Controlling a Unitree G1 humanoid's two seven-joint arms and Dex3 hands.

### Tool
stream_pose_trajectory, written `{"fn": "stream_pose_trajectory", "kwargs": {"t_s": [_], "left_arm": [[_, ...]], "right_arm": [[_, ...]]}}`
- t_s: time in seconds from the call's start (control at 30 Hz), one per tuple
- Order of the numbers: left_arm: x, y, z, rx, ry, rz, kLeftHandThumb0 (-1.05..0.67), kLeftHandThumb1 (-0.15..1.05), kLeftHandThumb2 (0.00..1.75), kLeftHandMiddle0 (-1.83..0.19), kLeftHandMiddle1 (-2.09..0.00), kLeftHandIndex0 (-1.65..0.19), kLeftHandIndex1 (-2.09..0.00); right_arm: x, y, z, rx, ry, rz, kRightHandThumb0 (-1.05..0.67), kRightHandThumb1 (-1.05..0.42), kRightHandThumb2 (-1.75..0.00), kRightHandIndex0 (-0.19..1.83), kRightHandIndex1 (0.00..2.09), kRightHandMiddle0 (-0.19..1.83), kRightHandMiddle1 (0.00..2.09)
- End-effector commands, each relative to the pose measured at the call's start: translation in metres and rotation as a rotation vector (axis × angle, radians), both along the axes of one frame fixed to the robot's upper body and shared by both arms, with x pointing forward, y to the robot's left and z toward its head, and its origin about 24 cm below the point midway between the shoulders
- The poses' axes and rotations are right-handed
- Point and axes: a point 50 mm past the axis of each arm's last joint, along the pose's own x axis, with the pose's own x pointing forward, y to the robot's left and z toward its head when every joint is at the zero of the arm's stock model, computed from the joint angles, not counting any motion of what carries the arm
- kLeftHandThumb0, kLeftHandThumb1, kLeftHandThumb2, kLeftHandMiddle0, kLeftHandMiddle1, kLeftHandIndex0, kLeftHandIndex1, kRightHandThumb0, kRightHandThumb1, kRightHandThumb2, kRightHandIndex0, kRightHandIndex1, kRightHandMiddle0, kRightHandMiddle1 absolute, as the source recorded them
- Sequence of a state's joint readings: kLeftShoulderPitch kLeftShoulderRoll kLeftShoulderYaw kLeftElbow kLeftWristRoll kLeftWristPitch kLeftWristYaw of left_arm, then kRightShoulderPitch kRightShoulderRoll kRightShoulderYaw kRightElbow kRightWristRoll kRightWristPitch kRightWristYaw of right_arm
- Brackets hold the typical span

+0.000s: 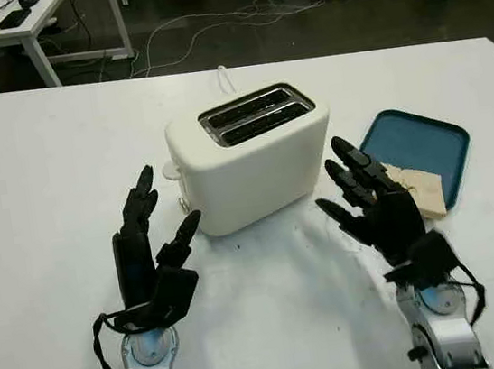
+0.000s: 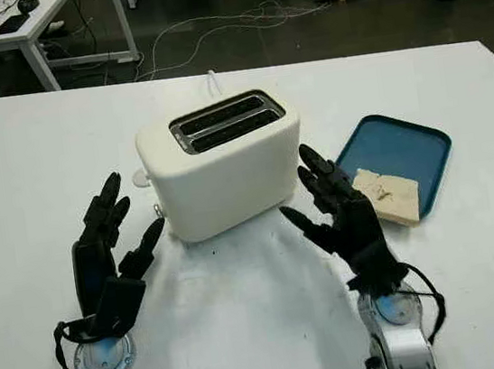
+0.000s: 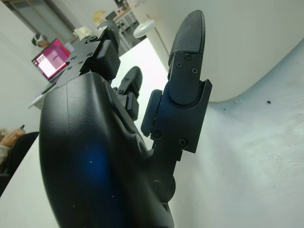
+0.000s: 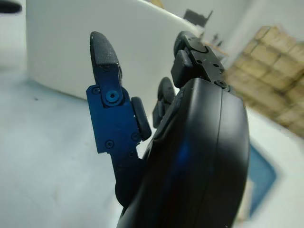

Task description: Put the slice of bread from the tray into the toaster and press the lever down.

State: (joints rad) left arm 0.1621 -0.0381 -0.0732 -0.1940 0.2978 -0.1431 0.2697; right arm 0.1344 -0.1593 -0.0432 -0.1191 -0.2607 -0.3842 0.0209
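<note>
White table (image 1: 36, 176), dark floor w/ cables and a desk behind it. Toaster (image 1: 253, 161) sits between the two hands, slots up, both slots dark inside; lever (image 1: 170, 170) is a small white knob on the side nearest the left hand (image 1: 151, 252). Left hand open, held over the table just beside that side, not touching it. Right hand (image 1: 378, 208) open, near the toaster's other front corner. Bread (image 1: 421, 191) lies just beyond the right hand, on the near edge of the blue tray (image 1: 423, 138); hand hides part of the slice in left eye view, right eye view shows more of it. Left wrist view adds the lever close past the thumb (image 3: 187, 33), plus a lit laptop far off. Right wrist view: toaster wall beyond the thumb (image 4: 104, 50), tray edge cut off by the hand shell.
</note>
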Motion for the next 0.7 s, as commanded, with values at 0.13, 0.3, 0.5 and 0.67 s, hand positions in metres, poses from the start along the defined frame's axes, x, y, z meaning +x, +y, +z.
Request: {"fn": "stream_pose_trajectory", "kwargs": {"t_s": [0.13,0.3,0.5,0.67], "left_arm": [[0.0,0.002,0.002,-0.014,-0.011,0.0,-0.6,0.92,0.18,-0.32,-0.3,-0.34,-0.01],[0.0,0.002,0.002,-0.008,-0.012,-0.009,-0.63,0.92,0.19,-0.31,-0.3,-0.33,0.0],[-0.001,0.002,0.003,-0.002,-0.017,-0.012,-0.62,0.92,0.2,-0.32,-0.29,-0.33,0.0],[-0.002,0.001,0.002,-0.008,-0.008,-0.016,-0.62,0.92,0.19,-0.31,-0.29,-0.33,0.0]], "right_arm": [[-0.022,-0.022,0.019,-0.308,-0.237,-0.093,-0.44,-0.78,0.0,0.38,0.02,0.38,0.01],[-0.032,-0.042,0.023,-0.493,-0.271,-0.158,-0.42,-0.76,0.0,0.38,0.01,0.4,0.02],[-0.034,-0.066,0.015,-0.686,-0.197,-0.253,-0.46,-0.78,0.0,0.38,0.0,0.42,0.01],[-0.029,-0.082,0.004,-0.831,-0.143,-0.32,-0.46,-0.78,0.0,0.38,0.0,0.43,0.01]]}}
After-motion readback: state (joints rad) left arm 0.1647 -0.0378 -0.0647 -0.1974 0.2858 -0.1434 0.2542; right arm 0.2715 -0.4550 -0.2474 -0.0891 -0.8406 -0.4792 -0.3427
